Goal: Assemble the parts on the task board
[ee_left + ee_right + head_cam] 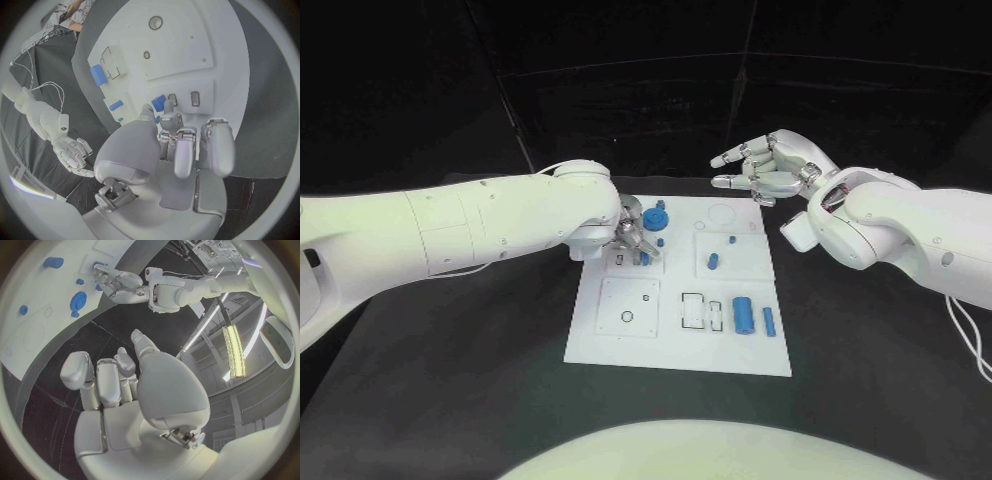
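Observation:
The white task board (678,345) lies in the middle of the black table. My left hand (632,235) hangs over its far left part, fingers curled down, thumb and a finger pinching a small blue part (159,103) next to two narrow slots (195,98). The same part shows under the fingers (642,256) in the head view. A round blue part (658,215) stands just beyond the hand. My right hand (769,165) is raised past the board's far right corner, fingers apart, holding nothing; the right wrist view shows its bare palm (119,390).
Other blue parts on the board: two small ones (733,240) (713,262) in the middle, a thick cylinder (743,315) and a thin rod (769,320) at the near right. A square plate with holes (629,305) sits near left. Black table lies around the board.

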You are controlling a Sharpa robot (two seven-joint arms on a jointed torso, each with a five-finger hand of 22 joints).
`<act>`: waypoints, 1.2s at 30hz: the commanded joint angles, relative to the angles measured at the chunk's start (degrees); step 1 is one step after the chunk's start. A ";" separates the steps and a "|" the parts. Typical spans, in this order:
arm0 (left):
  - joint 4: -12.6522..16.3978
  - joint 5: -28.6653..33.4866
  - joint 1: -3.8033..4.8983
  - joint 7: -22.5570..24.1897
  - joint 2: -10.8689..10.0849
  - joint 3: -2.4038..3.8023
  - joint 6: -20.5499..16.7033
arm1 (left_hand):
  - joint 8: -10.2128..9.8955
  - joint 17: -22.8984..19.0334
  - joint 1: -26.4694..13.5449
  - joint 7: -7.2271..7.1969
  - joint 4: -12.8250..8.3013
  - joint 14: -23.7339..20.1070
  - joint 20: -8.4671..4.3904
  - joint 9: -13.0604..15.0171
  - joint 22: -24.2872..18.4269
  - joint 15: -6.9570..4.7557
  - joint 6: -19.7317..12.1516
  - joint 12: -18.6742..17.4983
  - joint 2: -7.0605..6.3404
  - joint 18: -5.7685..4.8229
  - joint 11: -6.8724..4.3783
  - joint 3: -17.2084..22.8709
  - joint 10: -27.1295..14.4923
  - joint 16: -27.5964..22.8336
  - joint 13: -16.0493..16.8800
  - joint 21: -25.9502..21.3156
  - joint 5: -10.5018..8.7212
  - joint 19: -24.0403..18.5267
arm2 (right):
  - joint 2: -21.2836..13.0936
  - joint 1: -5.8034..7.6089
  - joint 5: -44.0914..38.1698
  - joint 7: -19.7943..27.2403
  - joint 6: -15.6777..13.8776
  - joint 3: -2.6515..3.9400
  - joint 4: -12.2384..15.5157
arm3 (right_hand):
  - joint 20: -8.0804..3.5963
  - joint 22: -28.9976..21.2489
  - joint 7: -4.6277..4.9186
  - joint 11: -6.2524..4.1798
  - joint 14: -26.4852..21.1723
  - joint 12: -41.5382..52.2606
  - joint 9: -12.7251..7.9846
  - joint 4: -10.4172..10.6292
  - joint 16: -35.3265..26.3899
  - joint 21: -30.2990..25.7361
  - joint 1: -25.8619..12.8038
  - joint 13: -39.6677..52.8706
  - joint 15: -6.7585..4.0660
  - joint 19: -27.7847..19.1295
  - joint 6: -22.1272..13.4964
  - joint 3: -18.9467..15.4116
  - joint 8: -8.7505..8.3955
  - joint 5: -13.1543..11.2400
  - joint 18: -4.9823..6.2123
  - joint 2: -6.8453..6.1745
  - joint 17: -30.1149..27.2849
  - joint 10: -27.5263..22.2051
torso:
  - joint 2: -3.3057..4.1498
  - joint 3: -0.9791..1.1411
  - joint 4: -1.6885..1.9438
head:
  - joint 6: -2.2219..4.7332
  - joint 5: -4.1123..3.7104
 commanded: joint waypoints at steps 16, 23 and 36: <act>0.02 1.21 0.05 0.65 0.15 0.02 -0.23 | 0.47 15.08 7.89 -0.51 -4.66 6.04 -0.78 1.25 -0.01 -0.99 -1.79 -0.36 2.42 -0.97 -0.85 6.97 -0.39 0.17 -0.20 0.29 0.49 0.26 | 0.42 0.11 0.20 0.11 0.96 0.05 -0.59 | -0.23 -0.15 -0.09 -0.10 0.69 0.30 -0.02 -0.40 -0.50 -0.41 0.41 -0.05 -0.44 0.09 -0.37 -0.15 0.50 0.58 1.04 0.25 -0.06 0.21 | 0.01 0.00 0.00 | -0.29 -0.15; 0.23 2.08 0.03 1.07 -0.01 0.02 -0.67 | 0.17 15.08 12.73 -0.37 -8.77 6.04 -1.13 1.69 -0.29 -1.12 -2.83 -1.85 2.02 -0.93 -0.94 15.41 -1.06 0.17 -1.06 0.03 0.67 0.11 | 0.51 0.11 0.19 0.10 1.15 0.05 -0.80 | -0.24 -0.25 -0.09 -0.11 0.69 0.23 -0.02 -0.43 -0.56 -0.49 0.44 -0.11 -0.45 0.06 -0.37 -0.15 0.53 0.74 1.05 0.25 -0.12 0.16 | 0.03 -0.01 0.01 | -0.39 -0.07; 1.36 4.71 0.00 1.96 -1.46 0.03 -2.81 | 2.52 15.08 1.18 0.13 -11.70 6.04 -0.65 5.58 0.04 -0.60 -3.55 -3.06 -10.27 -0.91 -0.49 47.23 -0.27 0.17 -2.14 -0.12 0.37 0.15 | 0.62 0.11 0.19 0.16 1.40 0.04 -1.20 | -0.25 -0.27 -0.08 -0.10 0.71 0.31 -0.02 -0.42 -0.59 -0.53 0.37 -0.06 -0.45 0.09 -0.36 -0.20 0.57 0.95 1.05 0.23 -0.11 0.22 | 0.00 0.02 0.06 | -0.44 0.05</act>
